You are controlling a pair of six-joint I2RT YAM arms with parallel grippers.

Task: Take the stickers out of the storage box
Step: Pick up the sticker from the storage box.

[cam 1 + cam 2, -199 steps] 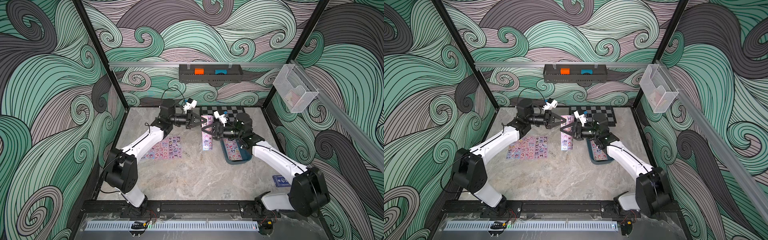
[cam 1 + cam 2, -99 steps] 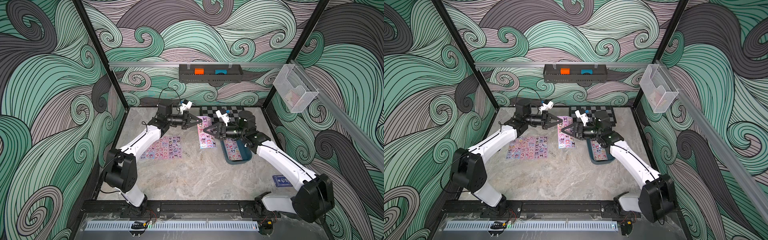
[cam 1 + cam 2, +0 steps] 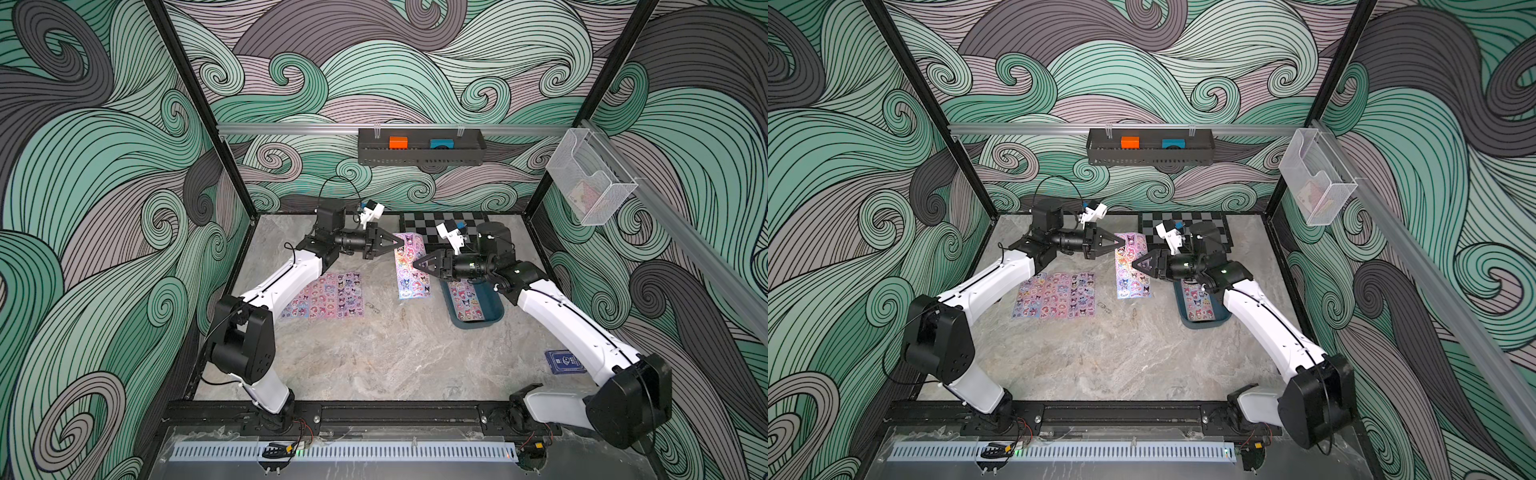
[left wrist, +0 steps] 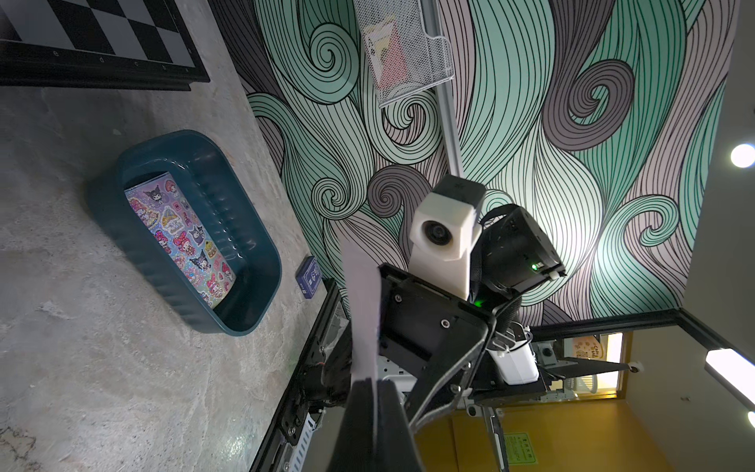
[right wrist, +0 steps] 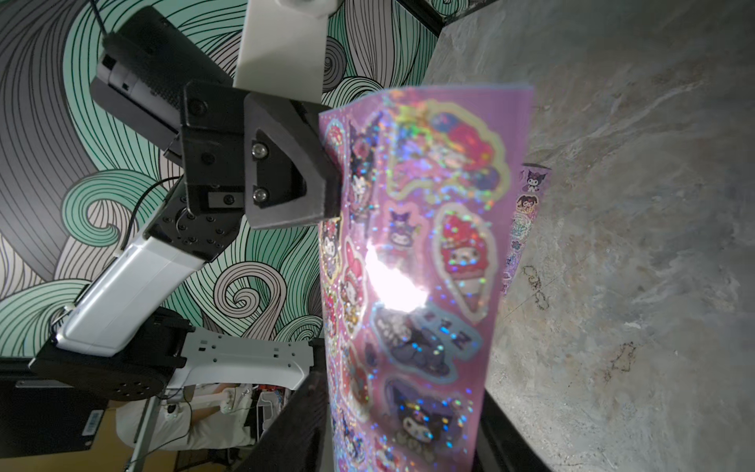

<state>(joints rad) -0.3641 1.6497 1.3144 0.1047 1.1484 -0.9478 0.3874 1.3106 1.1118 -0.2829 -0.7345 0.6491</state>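
Still aloft, stickers (image 3: 410, 276) clamped by left gripper (image 3: 399, 245), right gripper (image 3: 416, 264) apart, drawn back slightly.

The left white-and-black robot arm (image 3: 286, 279) reached from its base toward the middle of the table with its wrist level. Its black parallel left gripper (image 3: 397, 246) pointed sideways, jaws pressed together on the top edge of a pink-purple glittery sticker sheet (image 3: 411, 284). The right white-and-black robot arm (image 3: 561, 320) stretched inward the same way, and its black parallel right gripper (image 3: 417, 264) faced the left one from slightly lower, nearly tip to tip, its fingers (image 5: 294, 429) parted on either side of that sheet.
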